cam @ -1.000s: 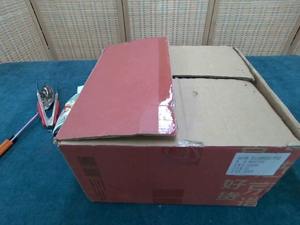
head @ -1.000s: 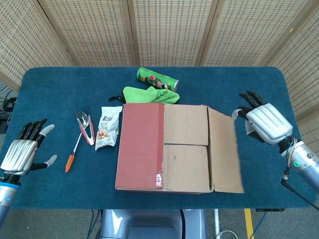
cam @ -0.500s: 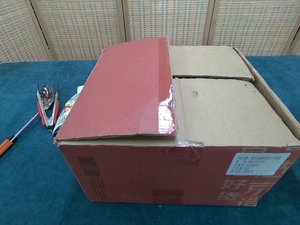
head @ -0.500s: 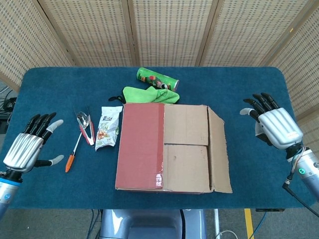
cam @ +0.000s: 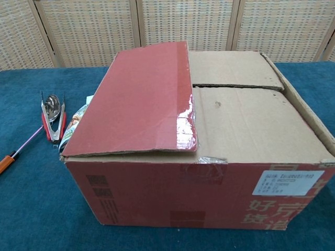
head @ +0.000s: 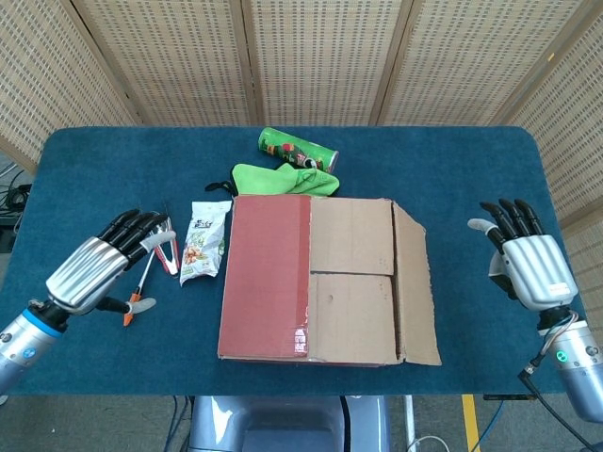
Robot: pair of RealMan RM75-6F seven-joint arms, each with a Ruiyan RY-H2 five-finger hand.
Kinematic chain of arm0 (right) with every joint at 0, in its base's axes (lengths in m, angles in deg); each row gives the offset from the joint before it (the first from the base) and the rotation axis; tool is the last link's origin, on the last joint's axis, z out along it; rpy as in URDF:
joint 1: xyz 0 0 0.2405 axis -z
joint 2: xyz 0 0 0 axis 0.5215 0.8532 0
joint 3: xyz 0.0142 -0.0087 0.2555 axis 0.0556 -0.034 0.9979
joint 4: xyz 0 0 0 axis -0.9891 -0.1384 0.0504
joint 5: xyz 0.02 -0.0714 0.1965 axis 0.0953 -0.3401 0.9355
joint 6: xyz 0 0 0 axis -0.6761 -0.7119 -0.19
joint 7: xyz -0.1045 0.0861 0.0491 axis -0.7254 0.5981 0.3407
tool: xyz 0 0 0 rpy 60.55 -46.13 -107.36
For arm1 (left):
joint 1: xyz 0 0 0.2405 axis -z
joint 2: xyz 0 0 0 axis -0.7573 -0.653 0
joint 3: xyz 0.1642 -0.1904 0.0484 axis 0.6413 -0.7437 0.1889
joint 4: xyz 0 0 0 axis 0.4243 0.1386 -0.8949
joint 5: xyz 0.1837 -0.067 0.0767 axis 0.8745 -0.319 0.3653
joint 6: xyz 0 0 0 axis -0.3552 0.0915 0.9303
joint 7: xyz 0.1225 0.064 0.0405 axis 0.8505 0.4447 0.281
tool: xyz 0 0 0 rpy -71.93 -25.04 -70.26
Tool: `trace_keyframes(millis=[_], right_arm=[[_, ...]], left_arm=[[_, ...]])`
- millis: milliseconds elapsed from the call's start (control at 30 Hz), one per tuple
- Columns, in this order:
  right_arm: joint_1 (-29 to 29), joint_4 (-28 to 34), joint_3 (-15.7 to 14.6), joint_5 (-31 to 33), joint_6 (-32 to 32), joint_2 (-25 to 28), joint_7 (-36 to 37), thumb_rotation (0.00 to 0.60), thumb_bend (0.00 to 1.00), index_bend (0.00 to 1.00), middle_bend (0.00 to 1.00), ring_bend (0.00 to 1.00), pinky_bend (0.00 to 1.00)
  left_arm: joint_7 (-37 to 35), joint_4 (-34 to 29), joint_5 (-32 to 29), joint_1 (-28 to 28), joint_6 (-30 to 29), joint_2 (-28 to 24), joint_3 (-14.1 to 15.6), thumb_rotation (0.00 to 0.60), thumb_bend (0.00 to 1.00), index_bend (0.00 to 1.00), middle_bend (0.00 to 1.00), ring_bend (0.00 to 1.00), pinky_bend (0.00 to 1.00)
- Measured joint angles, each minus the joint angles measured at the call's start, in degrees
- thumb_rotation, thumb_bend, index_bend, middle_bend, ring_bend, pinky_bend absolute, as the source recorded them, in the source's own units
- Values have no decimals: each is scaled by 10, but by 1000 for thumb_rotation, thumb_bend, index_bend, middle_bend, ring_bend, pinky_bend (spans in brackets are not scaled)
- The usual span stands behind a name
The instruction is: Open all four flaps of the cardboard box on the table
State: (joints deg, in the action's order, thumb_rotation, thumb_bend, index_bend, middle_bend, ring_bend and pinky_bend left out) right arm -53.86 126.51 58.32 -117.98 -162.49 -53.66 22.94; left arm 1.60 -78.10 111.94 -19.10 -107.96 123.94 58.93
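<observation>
Box (head: 325,279) at table (head: 452,160) centre; red flap (head: 267,275) lying shut, right flap (head: 415,287) ajar, two inner flaps flat. Left hand (head: 94,271) left of box and right hand (head: 529,264) right of it, both released, holding nothing. Advice: hook fingers under the red flap's free edge and swing outward. Count: one box, four flaps, two hands.

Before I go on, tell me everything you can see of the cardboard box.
The cardboard box sits mid-table on the blue cloth, red-printed outside, plain brown inside the flaps. Its left red flap lies closed over the top, with glossy tape along its edge. Two brown inner flaps lie flat, meeting at a seam. The right flap is folded out and angled up. A white label is on the near wall. Neither hand touches it; a green cloth lies at its far edge.
</observation>
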Motion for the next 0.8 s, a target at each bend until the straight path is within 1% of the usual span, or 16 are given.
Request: trace_keyframes(millis=[33, 67, 100, 167, 200, 233, 367, 467, 533, 600, 733, 800], right_arm=[[4, 1, -1, 1, -4, -4, -4, 600, 1000, 230, 109, 0, 0], [10, 4, -4, 3, -11, -10, -12, 600, 1000, 230, 109, 0, 0], [14, 5, -6, 3, -15, -14, -17, 600, 1000, 230, 109, 0, 0], [24, 7, -10, 4, -25, -23, -27, 600, 1000, 230, 109, 0, 0], [28, 8, -11, 4, -30, -27, -30, 600, 1000, 230, 109, 0, 0], [32, 9, -12, 4, -34, -30, -32, 600, 1000, 230, 109, 0, 0], [47, 11, -16, 4, -47, -39, -39, 600, 1000, 230, 109, 0, 0], [56, 12, -20, 2, -52, -44, -43, 600, 1000, 230, 109, 0, 0], [60, 12, -21, 1, -55, -46, -43, 600, 1000, 230, 109, 0, 0], [65, 12, -22, 0, -57, -49, -43, 600, 1000, 230, 109, 0, 0], [70, 11, -22, -1, -59, -51, -41, 600, 1000, 230, 109, 0, 0], [73, 10, -22, -2, -60, -50, -39, 600, 1000, 230, 109, 0, 0]], left_arm=[[-10, 1, 5, 9, 8, -3, -1, 505, 85, 151, 0, 0, 0], [-25, 1, 11, 21, 18, -6, -3, 464, 95, 170, 0, 0, 0], [-36, 2, 16, 30, 26, -8, -4, 437, 102, 177, 0, 0, 0], [-66, 4, 26, 54, 45, -12, -7, 312, 108, 187, 0, 0, 0], [-78, 5, 30, 65, 54, -14, -8, 272, 108, 191, 0, 0, 0], [-89, 7, 35, 77, 63, -15, -10, 220, 108, 197, 0, 0, 0], [-124, 17, 56, 129, 97, -14, -17, 143, 112, 217, 0, 0, 0], [-142, 22, 66, 162, 122, -7, -21, 105, 121, 232, 4, 0, 0], [-151, 25, 70, 182, 136, -1, -24, 90, 133, 239, 11, 0, 0], [-162, 30, 74, 207, 156, 7, -27, 86, 154, 245, 16, 0, 0], [-181, 38, 76, 250, 192, 25, -31, 86, 229, 261, 26, 0, 0], [-187, 43, 74, 273, 212, 37, -34, 85, 237, 268, 33, 0, 0]])
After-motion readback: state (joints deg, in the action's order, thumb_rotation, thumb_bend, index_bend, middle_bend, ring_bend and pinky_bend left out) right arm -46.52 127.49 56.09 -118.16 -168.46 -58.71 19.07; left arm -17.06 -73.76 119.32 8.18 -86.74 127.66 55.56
